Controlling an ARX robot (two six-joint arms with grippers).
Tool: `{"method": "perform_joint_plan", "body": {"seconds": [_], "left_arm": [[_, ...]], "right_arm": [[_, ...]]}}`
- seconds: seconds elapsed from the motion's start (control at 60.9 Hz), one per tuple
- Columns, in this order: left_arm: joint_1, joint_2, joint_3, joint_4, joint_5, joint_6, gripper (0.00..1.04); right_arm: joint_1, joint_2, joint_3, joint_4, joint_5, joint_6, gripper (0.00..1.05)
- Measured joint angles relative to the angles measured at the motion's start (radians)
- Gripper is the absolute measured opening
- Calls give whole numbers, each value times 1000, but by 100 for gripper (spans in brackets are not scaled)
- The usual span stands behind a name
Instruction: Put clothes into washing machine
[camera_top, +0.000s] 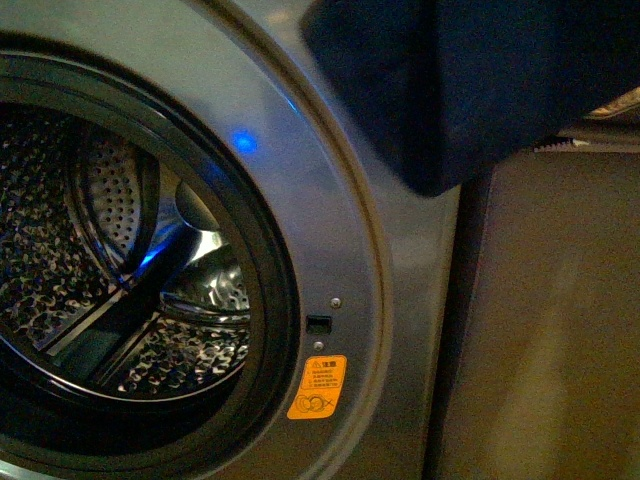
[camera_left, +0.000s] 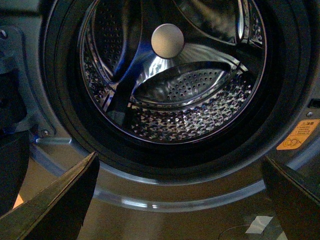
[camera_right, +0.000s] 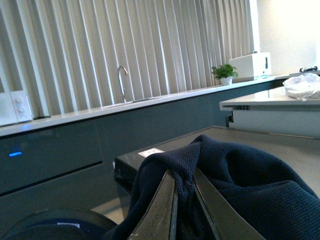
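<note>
Right gripper, clothes between its jaws.

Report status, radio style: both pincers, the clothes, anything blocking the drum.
Left pincer open, empty, facing drum. Right pincer shut on clothes, outside washing machine. Drum mouth unobstructed, nothing seen inside.
</note>
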Motion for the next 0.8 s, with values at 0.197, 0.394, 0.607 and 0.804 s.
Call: {"method": "perform_joint_plan", "body": {"seconds": [0.197, 0.394, 0.607, 0.804], "left_arm": [[0, 0, 0, 0, 0, 0, 98], [0, 0, 0, 0, 0, 0, 98], [0, 0, 0, 0, 0, 0, 98], [300, 234, 80, 201, 453, -198, 98]], "right_arm": [[16, -33, -106, 27, 1, -53, 5], [16, -34, -108, 29, 1, -60, 5], [16, -33, -108, 29, 2, -60, 5], [16, -33, -108, 29, 2, -60, 5]]}}
